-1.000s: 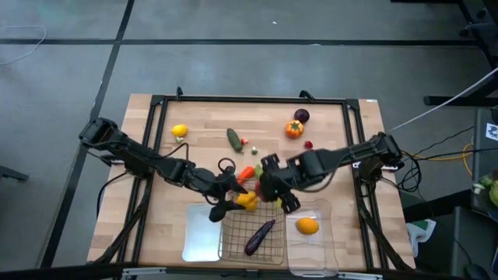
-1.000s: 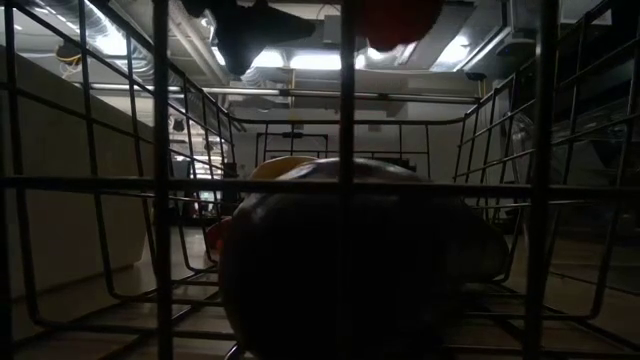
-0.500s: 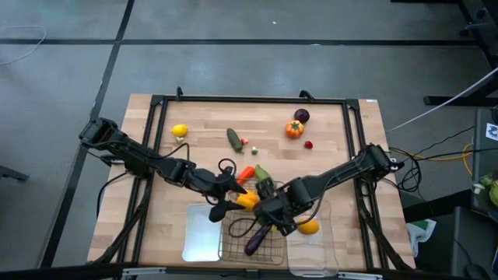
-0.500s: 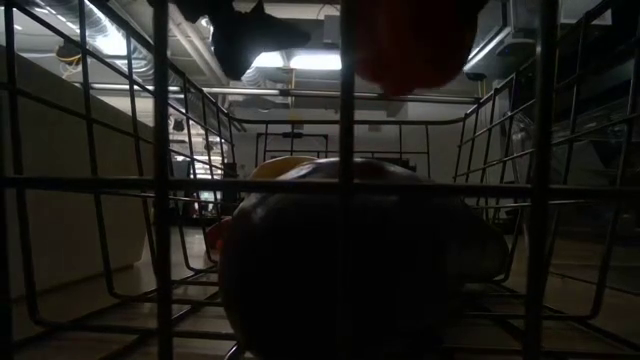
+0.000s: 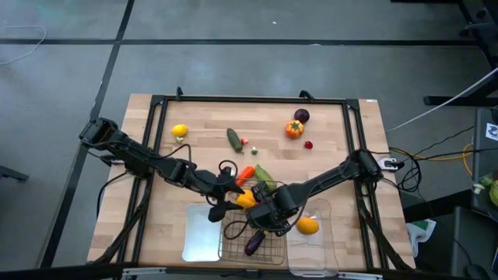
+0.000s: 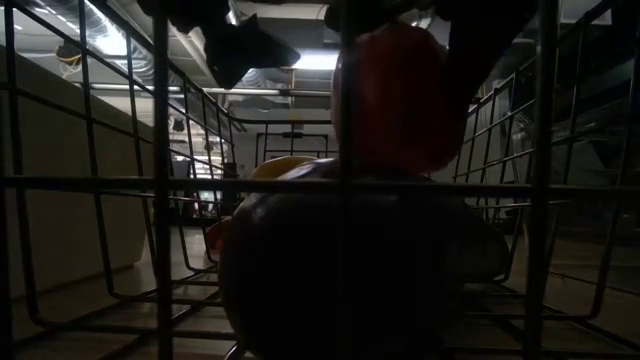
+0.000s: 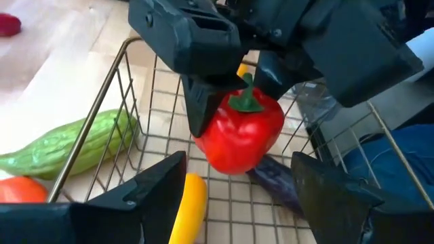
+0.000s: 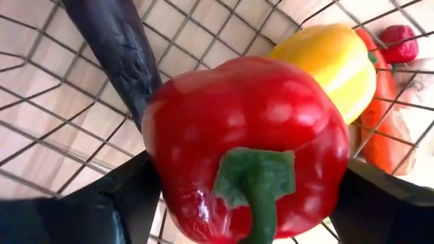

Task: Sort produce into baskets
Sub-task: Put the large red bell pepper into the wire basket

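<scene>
— While it hangs over the wire-mesh basket (image 5: 253,233), what's the right gripper (image 7: 234,91) got?
— Red pepper (image 7: 239,133), clamped btwn its fingers, above the eggplant (image 7: 274,184).
— And the left gripper (image 5: 227,201)?
— At the basket's far rim — open and empty.

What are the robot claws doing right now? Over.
Right claw shut on red pepper, over wire basket. Left claw open, empty at basket edge. Eggplant lies below.
</scene>
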Available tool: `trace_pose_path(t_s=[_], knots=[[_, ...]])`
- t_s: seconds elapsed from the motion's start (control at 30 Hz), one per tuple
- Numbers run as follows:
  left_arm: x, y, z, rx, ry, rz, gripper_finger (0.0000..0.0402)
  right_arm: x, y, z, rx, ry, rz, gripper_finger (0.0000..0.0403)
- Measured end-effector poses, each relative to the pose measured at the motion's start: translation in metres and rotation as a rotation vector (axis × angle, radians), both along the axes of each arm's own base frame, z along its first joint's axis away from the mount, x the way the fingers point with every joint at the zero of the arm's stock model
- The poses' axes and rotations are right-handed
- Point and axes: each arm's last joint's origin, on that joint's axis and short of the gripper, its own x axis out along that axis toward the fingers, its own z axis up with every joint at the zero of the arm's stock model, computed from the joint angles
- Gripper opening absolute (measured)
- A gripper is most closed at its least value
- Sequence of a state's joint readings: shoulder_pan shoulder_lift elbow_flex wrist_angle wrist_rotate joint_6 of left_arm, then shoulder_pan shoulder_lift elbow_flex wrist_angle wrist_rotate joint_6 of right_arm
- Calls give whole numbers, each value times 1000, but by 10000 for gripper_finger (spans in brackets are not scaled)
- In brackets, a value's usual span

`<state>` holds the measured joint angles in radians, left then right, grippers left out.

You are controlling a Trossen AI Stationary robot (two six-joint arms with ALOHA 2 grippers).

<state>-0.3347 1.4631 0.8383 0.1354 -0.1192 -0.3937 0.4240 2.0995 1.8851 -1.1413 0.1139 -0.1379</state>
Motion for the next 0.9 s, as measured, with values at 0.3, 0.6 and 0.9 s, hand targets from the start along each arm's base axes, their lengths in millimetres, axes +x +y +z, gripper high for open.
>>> trace_pose_path(t_s=[0.3, 0.6, 0.9], knots=[[0, 0, -1, 28, 0, -12, 262, 5, 2, -4, 7, -30, -2, 333], [-1, 1, -2, 34, 16, -11, 262, 6, 3, -4, 14, -43, -2, 333], [-1, 1, -2, 37, 15, -13, 262, 8, 4, -3, 22, -60, -2, 333]])
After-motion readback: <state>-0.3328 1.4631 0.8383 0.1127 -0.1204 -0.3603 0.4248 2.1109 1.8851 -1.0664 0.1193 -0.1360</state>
